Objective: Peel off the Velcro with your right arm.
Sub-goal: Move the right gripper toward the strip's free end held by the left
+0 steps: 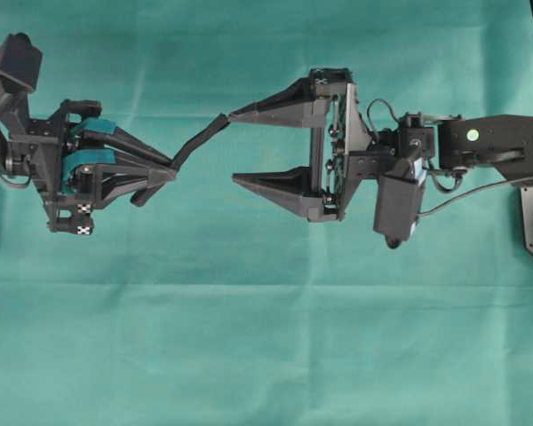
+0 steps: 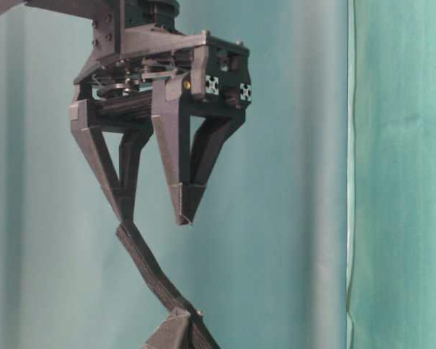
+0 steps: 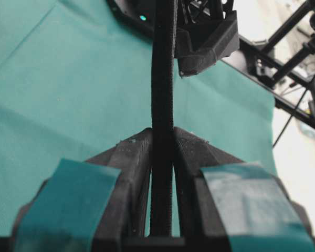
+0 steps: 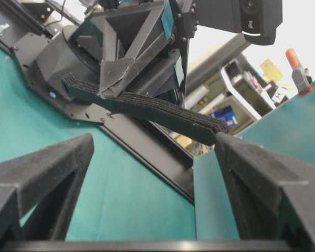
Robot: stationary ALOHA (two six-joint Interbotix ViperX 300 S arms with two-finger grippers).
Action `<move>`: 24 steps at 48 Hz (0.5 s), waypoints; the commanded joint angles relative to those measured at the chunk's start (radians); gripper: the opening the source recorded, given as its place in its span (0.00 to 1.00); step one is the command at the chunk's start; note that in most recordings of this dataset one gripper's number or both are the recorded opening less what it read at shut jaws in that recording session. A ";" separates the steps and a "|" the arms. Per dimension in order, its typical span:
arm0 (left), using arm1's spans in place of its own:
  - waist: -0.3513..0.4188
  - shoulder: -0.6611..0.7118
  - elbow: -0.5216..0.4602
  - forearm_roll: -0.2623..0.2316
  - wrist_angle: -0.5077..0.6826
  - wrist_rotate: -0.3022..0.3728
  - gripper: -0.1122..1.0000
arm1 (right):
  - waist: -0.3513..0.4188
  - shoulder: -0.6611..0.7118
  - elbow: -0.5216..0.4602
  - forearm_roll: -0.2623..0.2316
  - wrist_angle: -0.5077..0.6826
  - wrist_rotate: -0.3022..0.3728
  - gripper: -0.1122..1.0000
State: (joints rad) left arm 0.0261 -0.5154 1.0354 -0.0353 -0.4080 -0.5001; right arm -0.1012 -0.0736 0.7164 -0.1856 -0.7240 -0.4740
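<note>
The Velcro [image 1: 195, 142] is a thin black strap stretched in the air between the two grippers. My left gripper [image 1: 169, 170], with teal patches, is shut on its near part, and a short tail sticks out behind the fingers. The left wrist view shows the strap [image 3: 163, 79] clamped between the fingertips. My right gripper [image 1: 235, 146], on the arm with the green dot [image 1: 472, 135], is open wide. The strap's free end touches the tip of one right finger [image 1: 249, 114]. In the right wrist view the strap [image 4: 152, 110] ends at that fingertip [image 4: 223, 139], not between the jaws.
A green cloth [image 1: 266, 337] covers the table. A black frame rail [image 4: 147, 152] runs along the table's edge behind the left arm, with shelves and clutter beyond it. The table-level view shows my right gripper [image 2: 154, 214] hanging above the left gripper's tip [image 2: 180, 323].
</note>
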 commanded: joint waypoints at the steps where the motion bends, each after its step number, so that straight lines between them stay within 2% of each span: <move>1: 0.009 -0.005 -0.008 -0.002 -0.011 0.000 0.19 | 0.003 -0.008 -0.017 0.000 -0.012 0.003 0.67; 24: 0.014 -0.003 -0.008 -0.002 -0.011 0.000 0.19 | 0.002 0.003 -0.017 0.000 -0.014 0.005 0.67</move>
State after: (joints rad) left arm 0.0337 -0.5154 1.0370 -0.0337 -0.4080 -0.5001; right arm -0.1012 -0.0629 0.7148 -0.1856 -0.7271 -0.4725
